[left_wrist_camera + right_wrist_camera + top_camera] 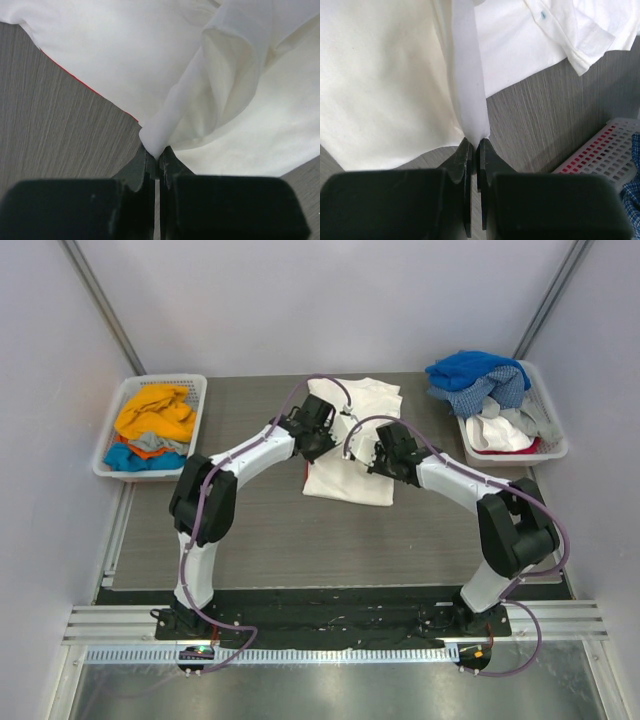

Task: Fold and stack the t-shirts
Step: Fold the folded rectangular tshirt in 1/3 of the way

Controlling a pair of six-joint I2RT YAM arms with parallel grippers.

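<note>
A large white t-shirt [352, 445] lies on the grey table at the back centre. My left gripper [318, 445] is shut on a pinched fold of its left edge, seen in the left wrist view [159, 152]. My right gripper [383, 465] is shut on a fold of its right edge, seen in the right wrist view [476, 142]. Both folds are lifted off the table. A thin red line [85, 86] shows along the shirt's edge. Orange, grey and blue shirts [153, 425] fill the left basket. Blue and blue-checked shirts [478, 380] are heaped on the right basket.
A white slatted basket [125, 400] stands at the table's left edge, another [548, 435] at the right edge, also in the right wrist view [600, 152]. A dark strip runs along the table's front edge.
</note>
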